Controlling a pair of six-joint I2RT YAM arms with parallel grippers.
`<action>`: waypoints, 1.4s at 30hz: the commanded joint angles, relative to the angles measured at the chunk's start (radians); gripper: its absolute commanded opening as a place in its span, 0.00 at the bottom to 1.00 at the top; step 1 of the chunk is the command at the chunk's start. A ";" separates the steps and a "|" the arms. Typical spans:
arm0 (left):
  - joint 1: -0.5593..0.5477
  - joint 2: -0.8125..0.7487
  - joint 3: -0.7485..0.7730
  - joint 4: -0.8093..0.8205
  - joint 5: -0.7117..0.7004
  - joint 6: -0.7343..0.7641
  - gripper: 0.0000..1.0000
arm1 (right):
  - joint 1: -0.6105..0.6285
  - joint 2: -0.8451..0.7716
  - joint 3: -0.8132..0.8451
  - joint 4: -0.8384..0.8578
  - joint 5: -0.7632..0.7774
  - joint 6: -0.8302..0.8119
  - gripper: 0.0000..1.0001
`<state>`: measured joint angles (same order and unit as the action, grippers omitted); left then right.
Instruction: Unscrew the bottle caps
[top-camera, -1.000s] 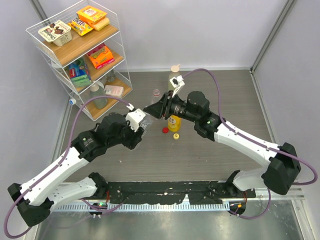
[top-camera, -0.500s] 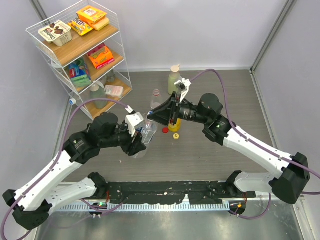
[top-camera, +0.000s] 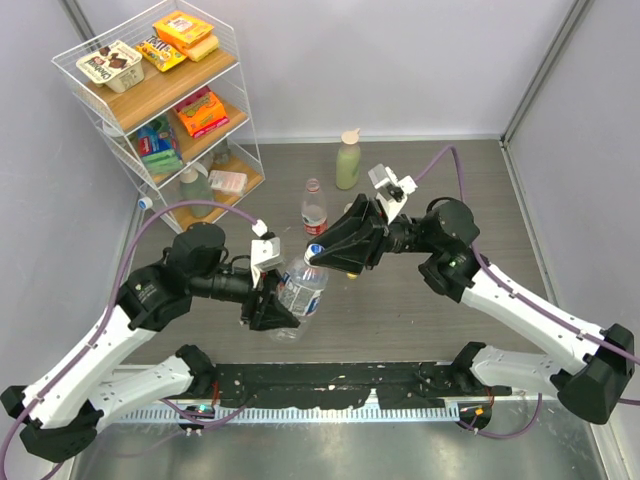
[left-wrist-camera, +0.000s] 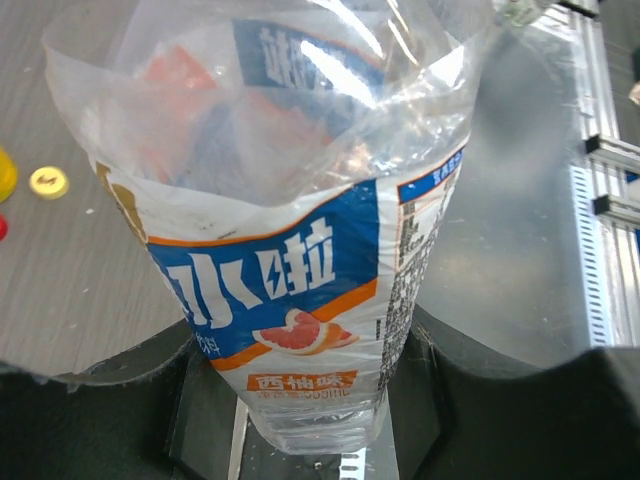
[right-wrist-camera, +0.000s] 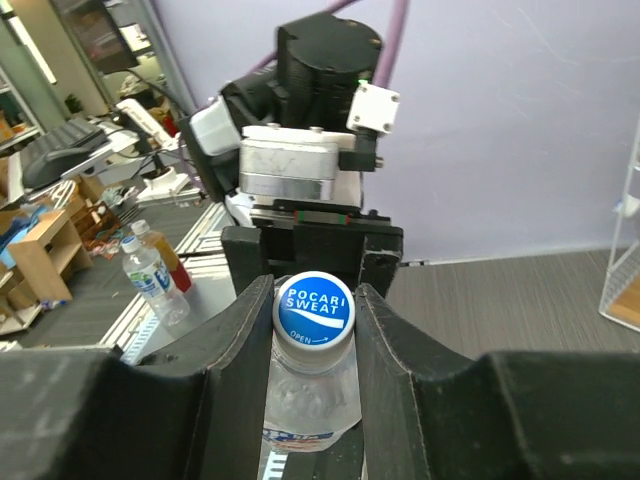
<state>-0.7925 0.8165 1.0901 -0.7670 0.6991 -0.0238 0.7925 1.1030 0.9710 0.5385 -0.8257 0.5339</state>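
While the left claw (top-camera: 278, 305) clamps narrow on the lower half of the clear plastic bottle with the blue-and-orange label (left-wrist-camera: 300, 290), that bottle hangs lifted off the grey wood-grain worktop (top-camera: 400, 310), tilted, neck pointing at the right arm. Right claw (top-camera: 322, 250) is pinched on the blue-and-white round plastic screw cap (right-wrist-camera: 314, 308), one finger each side. Cap is still seated on the neck.

Small yellow round plastic cap (left-wrist-camera: 48, 181) lies loose on the worktop, off to one side of the held bottle.

Behind the claws, a clear bottle with a red label (top-camera: 314, 207) stands upright. Pale green bottle with a beige cap (top-camera: 348, 160) stands further back, near the wall. White wire shelf rack (top-camera: 150, 110) with snack boxes sits in the back-left corner.
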 joint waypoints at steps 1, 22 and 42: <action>-0.008 -0.002 0.059 0.170 0.235 -0.019 0.00 | 0.011 -0.028 -0.034 0.112 -0.111 0.021 0.02; -0.008 0.026 0.048 0.216 0.395 -0.044 0.00 | 0.011 -0.091 -0.058 0.138 -0.102 -0.008 0.02; -0.010 0.013 0.033 0.112 0.392 -0.002 0.00 | 0.010 -0.218 -0.097 0.012 0.209 -0.126 0.02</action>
<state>-0.7986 0.8307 1.0901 -0.6624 1.0557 -0.0559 0.8070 0.8978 0.8764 0.5610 -0.6888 0.4397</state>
